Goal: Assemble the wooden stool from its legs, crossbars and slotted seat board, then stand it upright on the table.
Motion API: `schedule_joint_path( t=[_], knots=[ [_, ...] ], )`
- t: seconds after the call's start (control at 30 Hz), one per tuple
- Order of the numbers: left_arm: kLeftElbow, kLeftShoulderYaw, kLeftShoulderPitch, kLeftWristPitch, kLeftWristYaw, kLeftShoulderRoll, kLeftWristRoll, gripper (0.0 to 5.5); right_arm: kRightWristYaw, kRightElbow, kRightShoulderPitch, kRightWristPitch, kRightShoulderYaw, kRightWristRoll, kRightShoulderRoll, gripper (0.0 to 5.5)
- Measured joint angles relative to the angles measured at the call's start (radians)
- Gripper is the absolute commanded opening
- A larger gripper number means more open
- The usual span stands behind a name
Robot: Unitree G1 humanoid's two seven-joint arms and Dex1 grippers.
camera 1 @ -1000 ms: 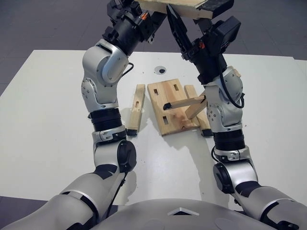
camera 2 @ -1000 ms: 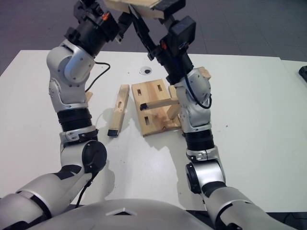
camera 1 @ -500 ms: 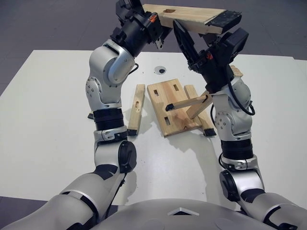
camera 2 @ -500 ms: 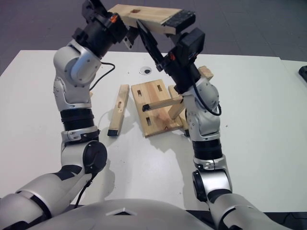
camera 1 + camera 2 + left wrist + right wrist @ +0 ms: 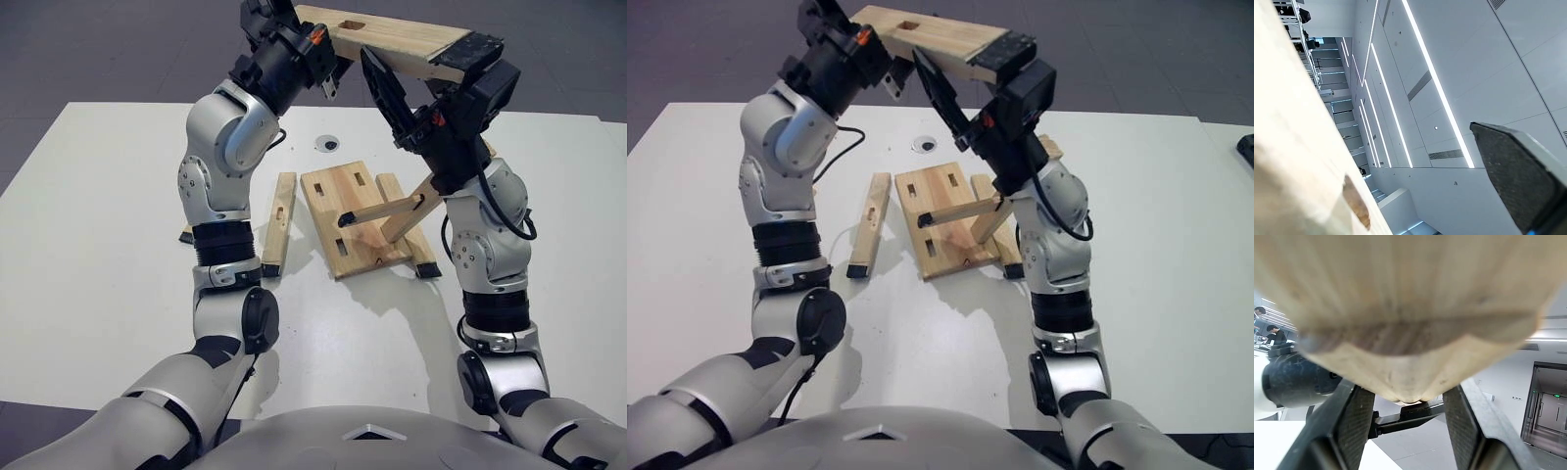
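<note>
A wooden leg [image 5: 392, 34] with a slot and a black foot is held high over the far side of the table. My right gripper [image 5: 364, 51] comes up from under it, and its fingers [image 5: 1354, 423] stand on either side of the wood, shut on it. My left gripper [image 5: 309, 54] is at the leg's other end. There the wood [image 5: 1298, 161] lies apart from the one finger [image 5: 1518, 181] that shows, so that gripper is open. The slotted seat board [image 5: 338, 240] lies flat on the table. A tilted leg [image 5: 407, 211] and a crossbar [image 5: 377, 211] stand on it.
One loose leg [image 5: 279, 220] lies left of the board. Another [image 5: 421, 257] lies along its right edge, beside my right forearm. A small wooden piece [image 5: 186, 235] shows behind my left forearm. A round hole [image 5: 330, 144] lies in the white table [image 5: 98, 196] behind the board.
The raised leg has shifted a little to the right, both grippers moving with it. My right arm has swung to the right. The parts on the table have not moved.
</note>
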State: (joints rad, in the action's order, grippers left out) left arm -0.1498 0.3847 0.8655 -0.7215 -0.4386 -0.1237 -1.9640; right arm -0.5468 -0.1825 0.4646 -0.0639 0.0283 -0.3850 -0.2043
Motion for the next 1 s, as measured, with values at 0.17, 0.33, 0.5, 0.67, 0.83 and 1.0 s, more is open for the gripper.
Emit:
schedule_joint_path(
  t=[0.17,0.33,0.5,0.67,0.83,1.0],
  knots=[
    [-0.004,-0.002,0.000,0.005,0.017,0.001,-0.001,5.40,0.004,-0.041,-0.014,0.026,-0.011,-0.013,-0.005,2.05],
    [-0.011,-0.009,0.000,0.022,0.029,0.003,-0.001,5.40,0.011,-0.066,-0.018,0.050,-0.023,-0.015,-0.009,2.05],
    [-0.016,-0.018,0.000,0.027,0.031,0.004,-0.001,5.35,0.011,-0.086,-0.032,0.063,-0.028,-0.028,-0.019,2.05],
    [-0.031,-0.028,0.000,0.037,0.032,0.005,-0.001,4.59,0.011,-0.106,-0.046,0.073,-0.028,-0.034,-0.027,2.05],
    [-0.036,-0.030,0.000,0.041,0.032,0.006,-0.001,3.82,0.010,-0.114,-0.047,0.075,-0.030,-0.038,-0.031,2.05],
    [-0.039,-0.037,-0.001,0.041,0.032,0.006,0.000,2.93,0.009,-0.122,-0.046,0.074,-0.033,-0.042,-0.036,2.05]
  ],
)
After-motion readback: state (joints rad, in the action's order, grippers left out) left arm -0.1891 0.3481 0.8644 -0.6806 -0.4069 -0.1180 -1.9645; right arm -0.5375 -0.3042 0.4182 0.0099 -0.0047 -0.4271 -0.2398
